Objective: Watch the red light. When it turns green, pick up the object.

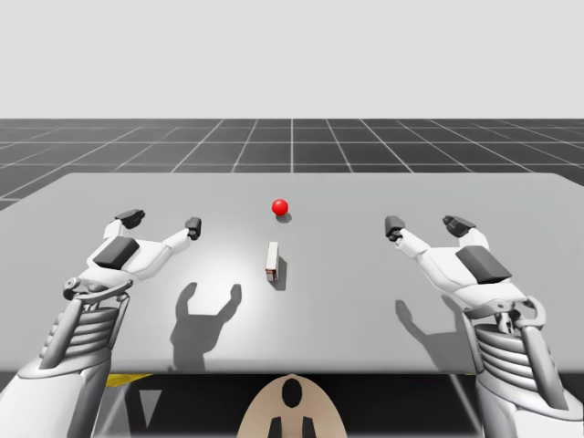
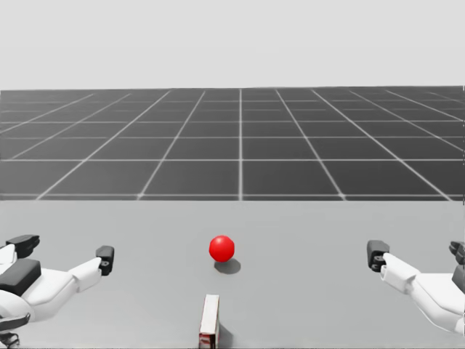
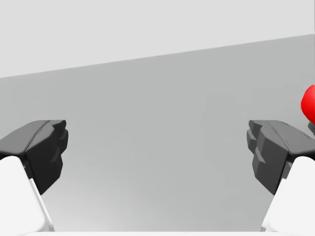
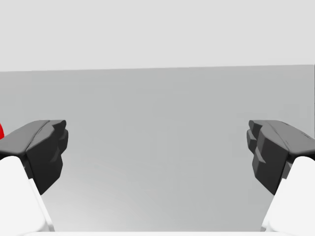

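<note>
Both jaws gape empty, the narrow box [image 1: 272,263] lying between them, well apart.

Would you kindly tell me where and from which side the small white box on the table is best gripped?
Probably from above, closing on the two broad flat faces of the white box. It stands on a narrow edge, thin from side to side, its faces turned left and right. The light is red, so wait.

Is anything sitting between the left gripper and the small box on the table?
No. In the high view, the stretch of table between the left gripper and the box is bare grey surface.
</note>
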Robot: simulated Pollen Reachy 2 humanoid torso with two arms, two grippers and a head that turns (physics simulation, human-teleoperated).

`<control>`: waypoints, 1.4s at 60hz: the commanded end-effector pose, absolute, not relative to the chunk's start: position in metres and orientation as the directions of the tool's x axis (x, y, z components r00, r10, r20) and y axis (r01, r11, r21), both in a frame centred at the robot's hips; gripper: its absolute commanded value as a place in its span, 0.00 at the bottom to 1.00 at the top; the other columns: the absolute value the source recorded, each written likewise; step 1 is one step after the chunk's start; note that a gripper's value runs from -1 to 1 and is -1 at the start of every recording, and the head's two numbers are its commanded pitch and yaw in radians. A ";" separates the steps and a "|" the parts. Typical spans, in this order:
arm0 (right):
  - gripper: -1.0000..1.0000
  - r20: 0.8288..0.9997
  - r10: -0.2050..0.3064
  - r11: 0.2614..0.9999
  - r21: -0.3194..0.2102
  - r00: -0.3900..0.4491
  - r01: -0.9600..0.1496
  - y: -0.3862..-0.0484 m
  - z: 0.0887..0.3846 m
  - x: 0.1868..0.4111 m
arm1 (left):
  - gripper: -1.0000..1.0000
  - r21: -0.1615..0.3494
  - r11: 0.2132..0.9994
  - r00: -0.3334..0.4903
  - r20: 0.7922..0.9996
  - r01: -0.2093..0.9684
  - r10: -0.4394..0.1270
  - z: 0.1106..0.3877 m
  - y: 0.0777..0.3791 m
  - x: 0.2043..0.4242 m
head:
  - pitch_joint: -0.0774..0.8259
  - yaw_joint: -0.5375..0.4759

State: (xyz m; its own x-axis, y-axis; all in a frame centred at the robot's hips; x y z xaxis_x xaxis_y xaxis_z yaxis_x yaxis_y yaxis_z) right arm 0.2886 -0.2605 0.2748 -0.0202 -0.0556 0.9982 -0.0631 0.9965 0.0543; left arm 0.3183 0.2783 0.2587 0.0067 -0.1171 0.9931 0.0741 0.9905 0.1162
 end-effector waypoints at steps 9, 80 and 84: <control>0.00 0.999 -0.052 0.997 0.051 -0.005 -0.058 -0.259 0.272 0.290 | 0.00 0.126 0.989 0.009 0.992 0.082 -0.127 0.258 0.278 0.319 | 0.50 0.57; 0.00 0.999 -0.035 0.998 0.034 -0.011 -0.054 -0.260 0.270 0.292 | 0.00 0.118 0.989 -0.023 0.993 0.092 -0.116 0.262 0.276 0.314 | 0.56 0.58; 0.00 0.999 -0.035 0.998 0.034 -0.011 -0.054 -0.260 0.270 0.292 | 0.00 0.118 0.989 -0.023 0.993 0.092 -0.116 0.262 0.276 0.314 | 0.56 0.58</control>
State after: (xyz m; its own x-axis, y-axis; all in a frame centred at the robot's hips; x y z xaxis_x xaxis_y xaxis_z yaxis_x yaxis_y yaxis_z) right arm 0.2917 -0.2602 0.2703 -0.0105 -0.0362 0.9993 -0.0548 0.9979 0.0356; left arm 0.3145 0.2763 0.2614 -0.0217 -0.1173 0.9929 0.0913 0.9887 0.1188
